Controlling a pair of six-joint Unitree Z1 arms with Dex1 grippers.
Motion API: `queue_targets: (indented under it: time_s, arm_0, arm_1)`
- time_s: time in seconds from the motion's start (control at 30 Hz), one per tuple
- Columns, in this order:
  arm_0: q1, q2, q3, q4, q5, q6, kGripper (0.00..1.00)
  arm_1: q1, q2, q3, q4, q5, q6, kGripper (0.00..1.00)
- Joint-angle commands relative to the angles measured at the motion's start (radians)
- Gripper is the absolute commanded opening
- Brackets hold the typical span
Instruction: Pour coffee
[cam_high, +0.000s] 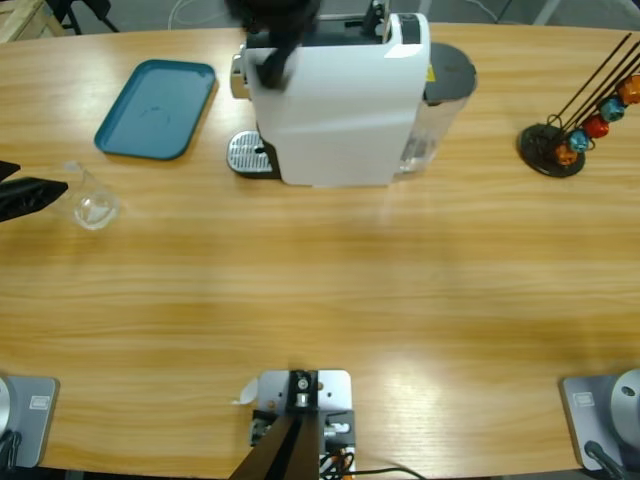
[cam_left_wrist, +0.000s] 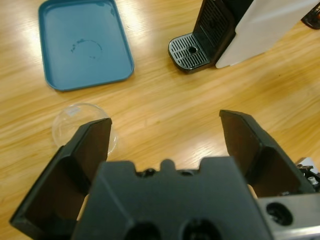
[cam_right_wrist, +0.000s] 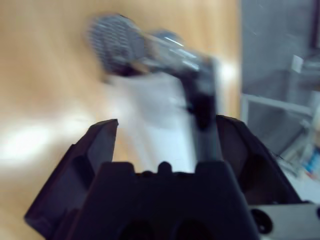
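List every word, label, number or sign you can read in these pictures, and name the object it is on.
None can be read.
Yellow sticker on the coffee machine, beside its water tank: too small to read.
Blue tray: only a faint ring mark, no text.
Capsule stand: no legible print.

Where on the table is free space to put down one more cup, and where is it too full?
Free: the wide bare wood of the table in front of the coffee machine, and the stretch between the machine and the capsule rack. Crowded: the left end, where the blue tray, the clear glass and the left claw sit close together.
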Motion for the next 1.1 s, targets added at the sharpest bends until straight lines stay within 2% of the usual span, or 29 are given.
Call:
queue_targets:
  time_s: [0.03, 0.07, 0.1, 0.17, 0.2, 0.43, 0.47, 0.57, 0.67, 0.77, 0.83, 0.87, 0.97, 1.03, 1.1]
  arm_0:
    - [-0.004, 0.021, 0.026, -0.007, -0.012, 0.003, 0.936]
    - [-0.004, 0.019, 0.026, -0.007, -0.012, 0.003, 0.936]
    - [-0.004, 0.021, 0.026, -0.007, -0.013, 0.003, 0.935]
    - [-0.004, 0.021, 0.026, -0.007, -0.013, 0.003, 0.936]
    - [-0.004, 0.021, 0.026, -0.007, -0.013, 0.003, 0.936]
    - [-0.004, 0.020, 0.027, -0.008, -0.014, 0.003, 0.935]
    - [-0.004, 0.020, 0.027, -0.008, -0.014, 0.003, 0.935]
    - [-0.004, 0.019, 0.027, -0.008, -0.013, 0.003, 0.933]
    - [-0.004, 0.021, 0.027, -0.009, -0.011, 0.003, 0.936]
    - [-0.004, 0.018, 0.028, -0.010, -0.012, 0.003, 0.931]
    - [-0.004, 0.019, 0.028, -0.010, -0.013, 0.003, 0.936]
    - [-0.004, 0.021, 0.027, -0.010, -0.013, 0.003, 0.933]
    - [-0.004, 0.021, 0.027, -0.010, -0.013, 0.003, 0.932]
    - [-0.004, 0.020, 0.027, -0.010, -0.011, 0.003, 0.933]
    - [-0.004, 0.021, 0.027, -0.010, -0.013, 0.003, 0.933]
  arm_1:
    - [0.065, -0.184, -0.225, 0.035, 0.157, -0.003, 0.759]
    - [0.066, -0.206, -0.219, 0.044, 0.152, 0.004, 0.758]
    - [0.066, -0.229, -0.212, 0.055, 0.148, 0.012, 0.646]
    - [0.066, -0.271, -0.187, 0.083, 0.121, 0.045, 0.142]
    - [0.067, -0.293, -0.184, 0.098, 0.117, 0.054, 0.000]
    - [0.007, -0.452, -0.058, 0.133, 0.015, 0.143, 0.000]
    - [-0.022, -0.475, -0.022, 0.131, 0.031, 0.172, 0.000]
    - [-0.137, -0.561, 0.113, 0.062, 0.161, 0.317, 0.000]
    - [-0.191, -0.639, 0.340, -0.106, 0.215, 0.442, 0.000]
    - [-0.205, -0.709, 0.580, -0.291, 0.235, 0.481, 0.000]
    - [-0.204, -0.754, 0.759, -0.445, 0.162, 0.476, 0.000]
    - [-0.186, -0.763, 0.850, -0.522, 0.072, 0.456, 0.000]
    - [-0.095, -0.742, 0.974, -0.626, -0.227, 0.425, 0.000]
    - [-0.057, -0.730, 1.032, -0.699, -0.372, 0.421, 0.000]
    - [-0.026, -0.697, 1.065, -0.765, -0.474, 0.406, 0.000]
